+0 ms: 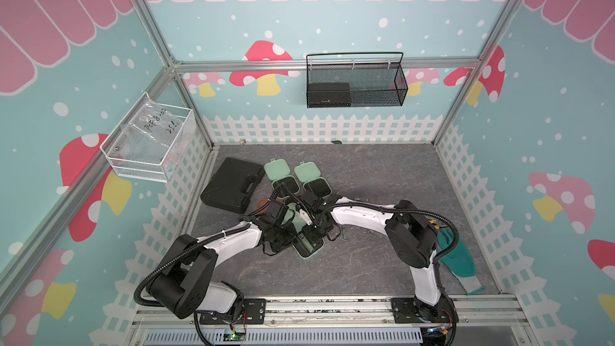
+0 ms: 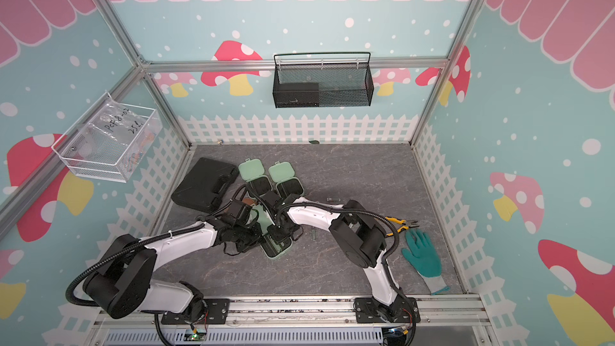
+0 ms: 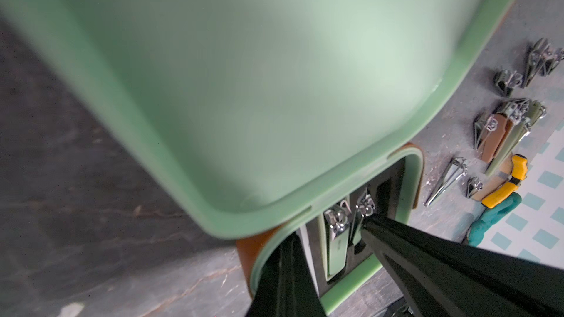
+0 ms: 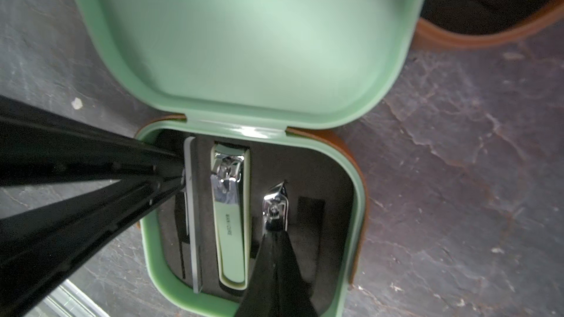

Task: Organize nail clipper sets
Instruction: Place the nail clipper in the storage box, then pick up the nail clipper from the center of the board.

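Soft, even light comes from above, and shadows on the desk [image 1: 366, 261] are faint. Both top views splay the aluminium frame [image 1: 233, 66] outward near the edges. Up close, the green lid [image 3: 244, 71] is blurred; glare streaks its hinge [image 4: 253, 131].

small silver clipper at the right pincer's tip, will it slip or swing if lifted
The small silver clipper is shiny polished metal, so probably stiff but slippery. The right pincer seems to pinch only its tail end, so it may pivot when lifted. It looks small and thin, likely light, easily knocked askew.
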Tool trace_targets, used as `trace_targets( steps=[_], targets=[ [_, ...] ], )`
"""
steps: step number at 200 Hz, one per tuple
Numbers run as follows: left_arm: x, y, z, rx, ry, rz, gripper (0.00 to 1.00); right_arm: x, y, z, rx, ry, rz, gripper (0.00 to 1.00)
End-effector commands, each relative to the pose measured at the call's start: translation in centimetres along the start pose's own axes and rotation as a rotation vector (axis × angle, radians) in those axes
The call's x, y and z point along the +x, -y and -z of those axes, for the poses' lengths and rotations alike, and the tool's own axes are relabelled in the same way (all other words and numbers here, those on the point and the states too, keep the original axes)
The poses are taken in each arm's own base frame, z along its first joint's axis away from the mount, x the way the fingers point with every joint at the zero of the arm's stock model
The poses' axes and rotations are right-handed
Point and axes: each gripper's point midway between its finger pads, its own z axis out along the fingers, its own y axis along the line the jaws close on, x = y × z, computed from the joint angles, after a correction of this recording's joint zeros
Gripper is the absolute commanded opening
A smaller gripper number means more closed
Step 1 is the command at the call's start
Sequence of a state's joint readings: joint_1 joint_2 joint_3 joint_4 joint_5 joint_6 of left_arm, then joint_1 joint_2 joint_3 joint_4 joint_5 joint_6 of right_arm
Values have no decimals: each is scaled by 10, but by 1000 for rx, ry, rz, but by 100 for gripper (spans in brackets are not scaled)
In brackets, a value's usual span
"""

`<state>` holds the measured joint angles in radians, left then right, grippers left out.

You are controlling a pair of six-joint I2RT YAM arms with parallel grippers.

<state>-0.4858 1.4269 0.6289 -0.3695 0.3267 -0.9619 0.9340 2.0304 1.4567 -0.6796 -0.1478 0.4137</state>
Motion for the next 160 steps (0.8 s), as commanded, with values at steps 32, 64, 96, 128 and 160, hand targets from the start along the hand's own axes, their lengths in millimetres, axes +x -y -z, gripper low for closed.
trace_targets(
  steps=[32, 64, 96, 128, 160],
  targets=[
    [4, -38, -6, -137, 4, 36, 0, -6, 25, 53, 114, 87, -60, 14],
    [4, -36, -5, -131, 7, 34, 0, 19, 66, 72, 187, 89, -159, 25],
    [3, -35, -6, -131, 7, 34, 0, 45, 103, 65, 267, 52, -247, 33],
    [3, -35, -6, -133, 5, 36, 0, 50, 111, 49, 287, 35, -280, 37],
    [3, -34, -6, -129, 5, 34, 0, 49, 112, 37, 279, 37, -301, 38]
  ],
)
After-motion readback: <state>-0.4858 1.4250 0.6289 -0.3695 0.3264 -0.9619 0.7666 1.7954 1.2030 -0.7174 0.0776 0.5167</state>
